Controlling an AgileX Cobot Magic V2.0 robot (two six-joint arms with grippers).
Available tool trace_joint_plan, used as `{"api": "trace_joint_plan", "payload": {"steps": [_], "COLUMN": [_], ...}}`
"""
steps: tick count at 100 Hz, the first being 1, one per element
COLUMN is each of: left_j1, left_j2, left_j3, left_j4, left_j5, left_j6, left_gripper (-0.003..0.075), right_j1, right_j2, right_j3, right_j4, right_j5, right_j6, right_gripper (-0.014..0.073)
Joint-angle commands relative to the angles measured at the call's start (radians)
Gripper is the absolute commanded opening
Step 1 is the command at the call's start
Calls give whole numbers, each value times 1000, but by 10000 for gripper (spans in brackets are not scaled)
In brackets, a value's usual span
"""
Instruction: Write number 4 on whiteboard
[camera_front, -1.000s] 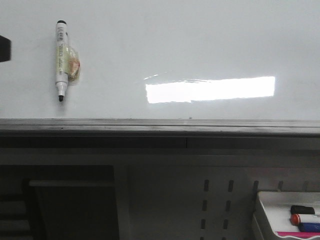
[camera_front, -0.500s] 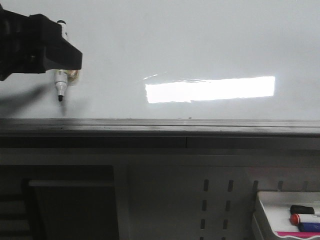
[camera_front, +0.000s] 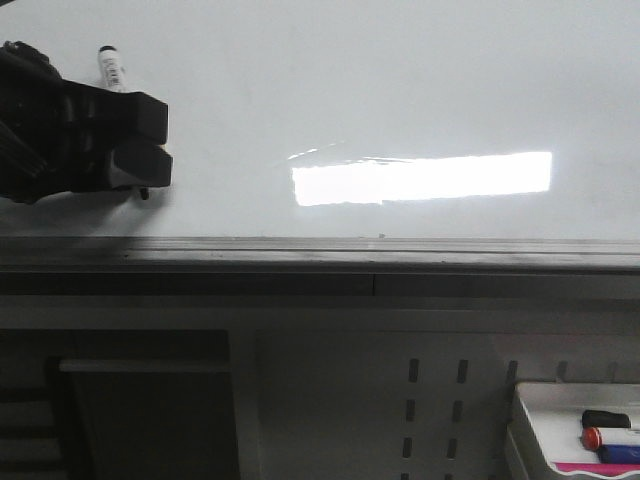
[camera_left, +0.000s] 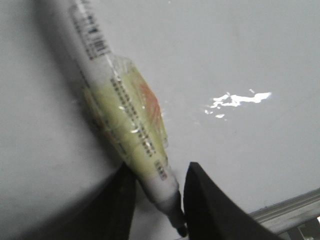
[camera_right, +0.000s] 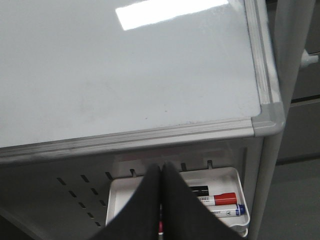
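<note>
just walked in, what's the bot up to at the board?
The left gripper is at the white marker pen lying on the whiteboard, its fingers either side of the tip end; whether they grip it yet is unclear. No number 4 shows on the board. The right gripper is shut and idle, over the tray of coloured markers below the board.

**A lab or office test bench, by the look of it**

You're looking at a glossy whiteboard (camera_front: 400, 90) with a grey metal rail (camera_front: 380, 255), mounted above a perforated metal panel (camera_front: 435, 410). A small white tray (camera_right: 227, 177) of coloured markers (camera_right: 220, 199) hangs beneath it. The plain grey furniture and writing supplies point to a lab or office workspace, not a home.
</note>
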Motion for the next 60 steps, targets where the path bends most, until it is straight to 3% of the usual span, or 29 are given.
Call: {"api": "trace_joint_plan", "payload": {"steps": [1, 17, 30, 41, 52, 60], "left_j1": [-2, -2, -4, -22, -52, -88], "left_j2": [-6, -8, -51, -113, -163, -189], "left_j3": [-24, -24, -24, -15, -3, 12], "left_j4": [-13, 32, 212, 399, 614, 775], "left_j5": [-40, -19, 69, 102, 97, 79], "left_j6": [-6, -2, -2, -2, -2, -2], "left_gripper": [-19, -20, -20, -20, -20, -20], "right_j1": [21, 139, 261, 392, 537, 638], "right_j2": [20, 50, 136, 230, 304, 366], "right_j3": [-36, -36, -56, -96, -127, -156], "right_j4": [2, 27, 85, 89, 89, 89], "right_j5": [-92, -92, -97, -142, -288, -349], "right_j6": [-2, -7, -22, -24, -72, -92], "right_gripper": [-64, -64, -41, 71, 213, 251]}}
